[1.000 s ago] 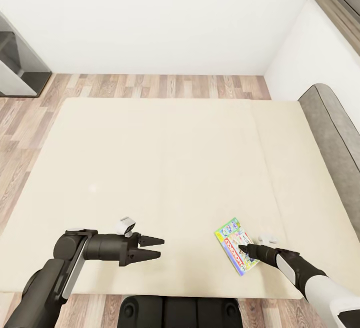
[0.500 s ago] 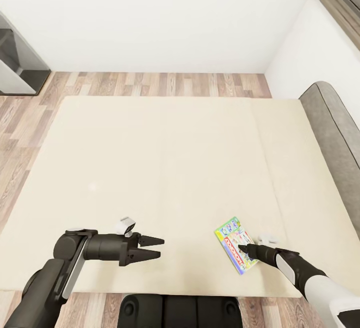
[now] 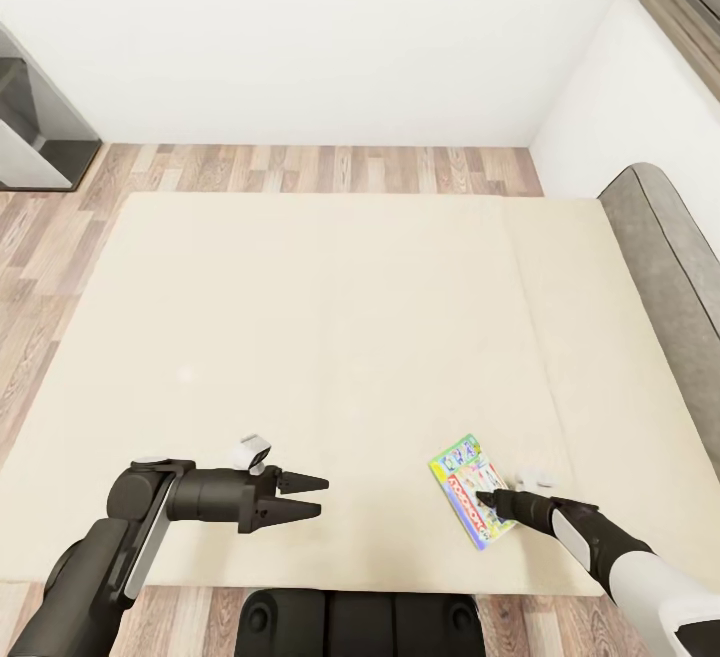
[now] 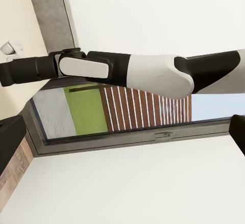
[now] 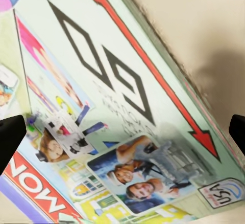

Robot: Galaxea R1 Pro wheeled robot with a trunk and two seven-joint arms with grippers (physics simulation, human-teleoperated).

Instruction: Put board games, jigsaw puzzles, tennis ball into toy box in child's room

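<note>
A wide cream bed [image 3: 330, 337] is seen standing on wood-plank floor [image 3: 330, 170]. A colourful board game [image 3: 470, 491] is laid flat on the bed, toward five o'clock, close to the near edge.

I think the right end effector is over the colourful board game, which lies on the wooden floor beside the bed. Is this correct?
Not quite. The board game lies on the bed itself, near its front edge, not on the floor, as the head view shows. The right end effector is indeed over it.
</note>
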